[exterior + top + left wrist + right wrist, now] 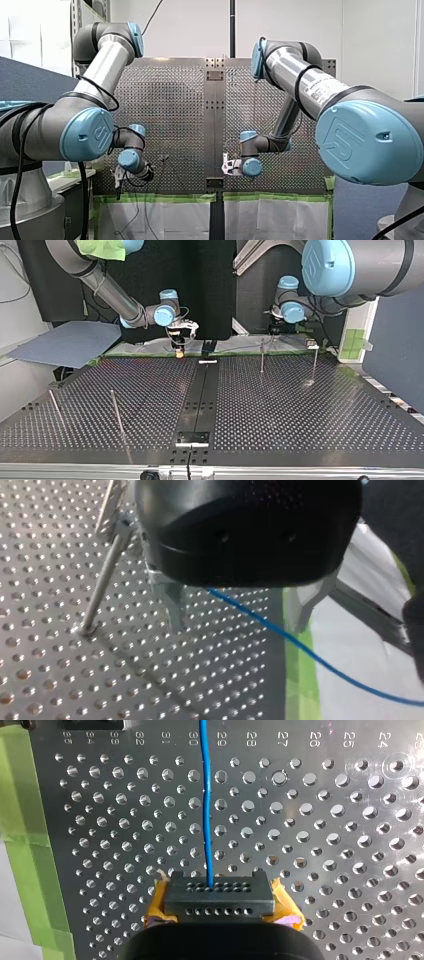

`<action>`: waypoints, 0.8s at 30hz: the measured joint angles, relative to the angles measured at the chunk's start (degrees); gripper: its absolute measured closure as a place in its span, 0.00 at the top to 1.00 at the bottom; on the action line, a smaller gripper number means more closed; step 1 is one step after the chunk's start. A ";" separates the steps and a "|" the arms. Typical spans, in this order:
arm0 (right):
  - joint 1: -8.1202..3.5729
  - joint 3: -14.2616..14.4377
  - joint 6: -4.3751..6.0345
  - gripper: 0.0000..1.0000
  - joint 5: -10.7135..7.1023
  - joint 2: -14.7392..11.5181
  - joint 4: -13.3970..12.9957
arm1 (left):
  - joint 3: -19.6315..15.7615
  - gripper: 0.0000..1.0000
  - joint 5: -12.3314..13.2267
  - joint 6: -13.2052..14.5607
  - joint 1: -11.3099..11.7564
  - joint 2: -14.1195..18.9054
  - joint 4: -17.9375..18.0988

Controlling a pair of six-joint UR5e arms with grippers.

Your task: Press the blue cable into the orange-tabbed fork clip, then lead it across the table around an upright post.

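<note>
Blue cable: the blue cable (206,810) ran straight over the table (325,845) and into the connector block in my right gripper (220,897). In the left wrist view it came out from under my left gripper (237,617) and trailed past the green tape (297,680), off the table.
Right gripper: it stood low near the taped edge, with yellow pads (155,907) on either side of a black connector block. It looked clamped on that block, and the line ended at the middle of the block.
Left gripper: its metal fingers (170,605) were spread wide and gripped nothing; the cable passed between them untouched.
Clip: I could not pick out the orange-tabbed fork clip with certainty, so seating looked not yet done.
Risk, slip: with only one grip, on the block at the cable's end, it could pull out of the pads if the loose tail snagged on the table edge.
Risk, seating: coming down off the slot's line would lay the cable beside the fork, not in it.
Risk, post: the upright post (102,580) stood just beside the left gripper — a sideways sweep with the fingers wide could knock it, or lead the cable round the wrong side.
</note>
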 joint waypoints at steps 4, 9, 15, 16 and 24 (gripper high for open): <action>0.00 0.02 0.03 0.00 0.04 0.00 0.01 | -2.27 1.00 0.02 0.06 0.18 0.80 2.02; 0.00 0.01 0.16 0.00 0.05 0.00 0.01 | -4.15 1.00 0.10 -0.18 -0.13 3.03 3.15; 0.00 0.01 0.30 0.00 0.07 0.00 0.01 | -5.21 1.00 0.34 -0.43 -0.85 6.58 2.85; 0.00 -0.01 0.30 0.00 0.08 0.00 0.01 | -5.26 1.00 0.36 -0.43 -0.91 7.32 2.83; -0.05 -0.02 0.08 0.00 0.19 0.00 -0.09 | -6.61 1.00 0.66 1.87 -2.70 9.00 4.19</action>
